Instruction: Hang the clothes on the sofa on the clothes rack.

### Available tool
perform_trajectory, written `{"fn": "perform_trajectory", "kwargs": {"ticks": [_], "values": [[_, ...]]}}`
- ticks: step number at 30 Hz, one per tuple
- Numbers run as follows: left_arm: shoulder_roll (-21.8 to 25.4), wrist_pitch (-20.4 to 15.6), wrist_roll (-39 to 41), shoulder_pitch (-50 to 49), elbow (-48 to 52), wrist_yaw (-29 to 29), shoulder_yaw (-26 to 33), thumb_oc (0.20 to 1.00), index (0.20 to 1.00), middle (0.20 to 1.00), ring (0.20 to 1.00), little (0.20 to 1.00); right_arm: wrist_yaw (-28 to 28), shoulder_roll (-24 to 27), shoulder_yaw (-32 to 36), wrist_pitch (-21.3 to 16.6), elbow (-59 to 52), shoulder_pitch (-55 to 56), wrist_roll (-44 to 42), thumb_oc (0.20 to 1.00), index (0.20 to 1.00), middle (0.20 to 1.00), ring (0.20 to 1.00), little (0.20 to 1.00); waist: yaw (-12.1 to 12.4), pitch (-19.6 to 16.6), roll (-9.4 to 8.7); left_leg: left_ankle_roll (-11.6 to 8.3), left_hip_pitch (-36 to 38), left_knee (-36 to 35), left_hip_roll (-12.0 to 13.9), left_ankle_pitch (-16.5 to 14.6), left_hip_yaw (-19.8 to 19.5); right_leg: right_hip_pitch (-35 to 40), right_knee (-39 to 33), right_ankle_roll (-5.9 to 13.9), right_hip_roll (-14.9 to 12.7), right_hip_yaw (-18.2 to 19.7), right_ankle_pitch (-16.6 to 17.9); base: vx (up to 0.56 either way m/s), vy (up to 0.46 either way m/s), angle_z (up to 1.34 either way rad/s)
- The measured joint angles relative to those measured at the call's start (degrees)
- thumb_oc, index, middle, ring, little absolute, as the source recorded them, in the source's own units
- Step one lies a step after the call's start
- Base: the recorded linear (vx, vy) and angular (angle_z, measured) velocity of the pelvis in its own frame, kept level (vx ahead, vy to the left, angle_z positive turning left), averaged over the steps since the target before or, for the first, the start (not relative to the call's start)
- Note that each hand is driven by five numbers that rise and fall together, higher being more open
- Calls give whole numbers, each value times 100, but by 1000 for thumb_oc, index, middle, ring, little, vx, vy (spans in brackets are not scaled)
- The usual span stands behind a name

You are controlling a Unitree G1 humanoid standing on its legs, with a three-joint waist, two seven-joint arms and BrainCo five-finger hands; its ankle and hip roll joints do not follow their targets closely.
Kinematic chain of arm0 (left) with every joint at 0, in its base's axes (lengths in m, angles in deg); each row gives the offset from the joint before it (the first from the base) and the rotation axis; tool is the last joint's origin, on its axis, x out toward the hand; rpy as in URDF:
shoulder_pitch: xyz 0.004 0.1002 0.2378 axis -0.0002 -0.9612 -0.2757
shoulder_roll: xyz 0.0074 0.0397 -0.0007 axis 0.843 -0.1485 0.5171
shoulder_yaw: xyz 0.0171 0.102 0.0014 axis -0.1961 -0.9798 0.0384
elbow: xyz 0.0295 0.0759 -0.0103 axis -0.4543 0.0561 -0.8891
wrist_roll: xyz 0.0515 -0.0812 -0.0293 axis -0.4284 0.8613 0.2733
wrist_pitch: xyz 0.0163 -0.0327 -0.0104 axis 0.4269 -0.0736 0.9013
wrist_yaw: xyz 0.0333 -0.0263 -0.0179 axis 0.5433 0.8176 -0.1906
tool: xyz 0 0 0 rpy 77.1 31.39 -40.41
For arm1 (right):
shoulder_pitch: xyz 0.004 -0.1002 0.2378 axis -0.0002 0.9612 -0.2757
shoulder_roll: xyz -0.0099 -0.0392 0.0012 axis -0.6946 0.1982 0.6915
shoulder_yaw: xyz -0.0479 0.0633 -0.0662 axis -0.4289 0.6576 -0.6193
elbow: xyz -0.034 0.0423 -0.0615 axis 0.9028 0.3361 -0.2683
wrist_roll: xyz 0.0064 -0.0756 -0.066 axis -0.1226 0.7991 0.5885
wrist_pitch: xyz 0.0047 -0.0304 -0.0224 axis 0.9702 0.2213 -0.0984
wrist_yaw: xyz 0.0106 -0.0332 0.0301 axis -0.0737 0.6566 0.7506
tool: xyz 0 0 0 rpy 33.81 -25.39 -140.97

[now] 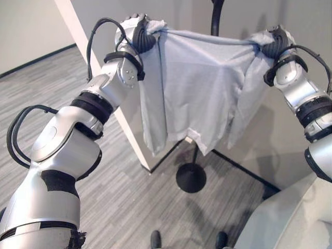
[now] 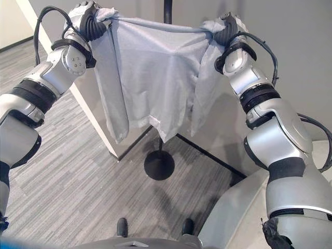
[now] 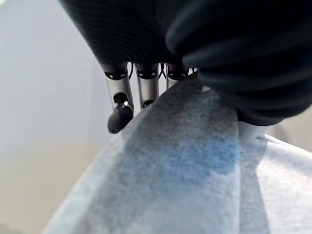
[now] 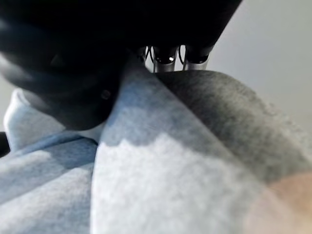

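Observation:
A light grey-blue shirt (image 1: 199,88) hangs spread out in the air, stretched between my two raised hands. My left hand (image 1: 139,32) is shut on its one shoulder and my right hand (image 1: 274,42) on the other. The left wrist view has the cloth (image 3: 185,165) lying over the hand under its fingers (image 3: 120,109). The right wrist view has the cloth (image 4: 170,170) bunched below the fingers (image 4: 165,62). The black clothes rack stands right behind the shirt: its pole (image 1: 216,15) rises above the shirt's top edge and its round base (image 1: 191,177) sits on the floor below the hem.
A white wall corner (image 1: 83,44) juts out at the left, behind my left arm. Grey walls close in behind the rack. The grey sofa (image 1: 290,218) fills the lower right. Grey plank floor (image 1: 129,202) lies open at the lower left.

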Motion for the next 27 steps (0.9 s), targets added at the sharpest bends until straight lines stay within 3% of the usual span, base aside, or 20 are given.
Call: {"fn": "perform_trajectory", "kwargs": {"ticks": [6,16,27], "values": [[-302,1,-2,52,-281,-7,-88,200,200,200,200,200,17,-203,-247,179,408,-47,542,200,200,200,200,200,15,1,-2,-3,4,0,-1,-2,-3,6,0,-5,0,0,4,0,0,0],[-708,29,0,51,-740,20,-89,200,200,200,200,200,204,-557,-368,229,445,-43,575,200,200,200,200,200,-13,0,-2,-1,-12,1,-1,-2,4,-23,1,-11,0,18,9,-16,-3,-1],[-725,62,-1,51,-683,210,-125,200,200,200,200,200,428,-670,-519,201,430,279,841,200,200,200,200,200,-85,-9,-1,15,-204,1,-11,10,14,-221,2,-15,-8,40,43,-7,-1,0]]}}
